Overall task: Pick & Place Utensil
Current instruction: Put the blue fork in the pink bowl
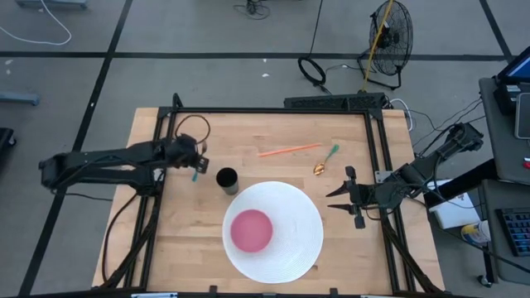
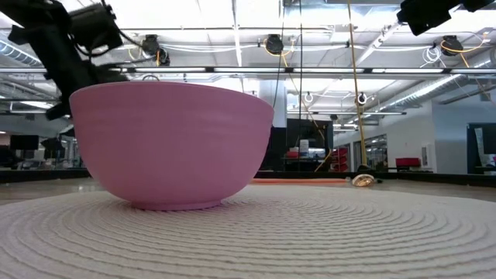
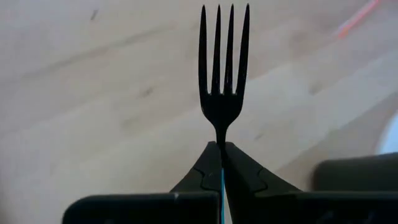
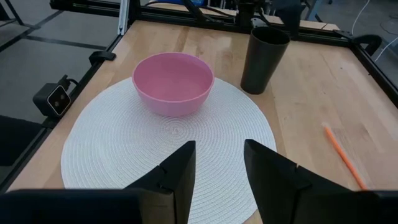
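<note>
My left gripper [image 1: 195, 159] is over the table's left part and shut on a fork with a black head [image 3: 222, 62] and a teal handle [image 1: 196, 174]. A black cup [image 1: 227, 179] stands just to its right. A pink bowl [image 1: 251, 229] sits on a round white placemat [image 1: 290, 248]. A gold spoon with a green handle [image 1: 325, 161] and an orange stick [image 1: 290, 150] lie on the far part of the table. My right gripper [image 1: 341, 199] waits open at the mat's right edge. My left gripper pinches the fork between its two fingers [image 3: 242, 171] at the neck [image 3: 221, 138], just below the head. The tines stick out past the fingertips, in line with the fingers. The teal handle runs back between them. The fork appears lifted clear of the table.
The cup [image 3: 354, 171] shows close beside the left fingers. The bowl [image 4: 174, 81] and cup [image 4: 264, 59] lie ahead of the right gripper [image 4: 217, 168], with the stick [image 4: 342, 155] off to one side. A dark frame rail [image 1: 273, 110] borders the table.
</note>
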Controlling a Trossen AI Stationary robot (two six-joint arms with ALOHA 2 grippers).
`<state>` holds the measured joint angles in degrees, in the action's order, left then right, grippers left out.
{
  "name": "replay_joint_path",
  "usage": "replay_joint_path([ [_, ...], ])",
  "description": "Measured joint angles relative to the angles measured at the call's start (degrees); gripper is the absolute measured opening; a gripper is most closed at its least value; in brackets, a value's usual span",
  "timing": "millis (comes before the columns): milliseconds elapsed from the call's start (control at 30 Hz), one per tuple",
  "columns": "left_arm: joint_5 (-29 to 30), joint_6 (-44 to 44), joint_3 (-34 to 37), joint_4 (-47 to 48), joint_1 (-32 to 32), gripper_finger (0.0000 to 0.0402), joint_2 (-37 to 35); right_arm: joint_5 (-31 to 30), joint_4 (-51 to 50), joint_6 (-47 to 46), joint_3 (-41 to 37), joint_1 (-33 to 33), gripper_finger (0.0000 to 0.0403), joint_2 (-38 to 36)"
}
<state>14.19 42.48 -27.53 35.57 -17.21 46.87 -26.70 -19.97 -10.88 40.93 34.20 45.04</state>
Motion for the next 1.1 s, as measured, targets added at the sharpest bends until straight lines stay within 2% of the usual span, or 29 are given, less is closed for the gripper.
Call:
replay_joint_path([
  [267, 2.28, -4.7, -0.04, -7.98, -0.02, 0.0, -6.5, 0.0, 0.0, 0.02, 0.0, 0.01, 0.013, 0.0],
  [467, 2.69, -9.96, -1.23, -11.03, -0.02, 0.0, -8.61, 0.0, -0.01, 0.22, 0.0, 0.02, 0.013, 0.0],
  [800, 4.4, -21.82, -19.02, -7.95, 1.16, 0.0, -7.19, -0.13, 0.0, 0.93, 0.0, 0.0, 0.013, 0.0],
  [1100, 6.79, -31.76, -30.59, -3.74, 10.94, 0.0, 3.7, -0.2, 0.0, 1.1, 0.0, 0.0, 0.013, 0.0],
])
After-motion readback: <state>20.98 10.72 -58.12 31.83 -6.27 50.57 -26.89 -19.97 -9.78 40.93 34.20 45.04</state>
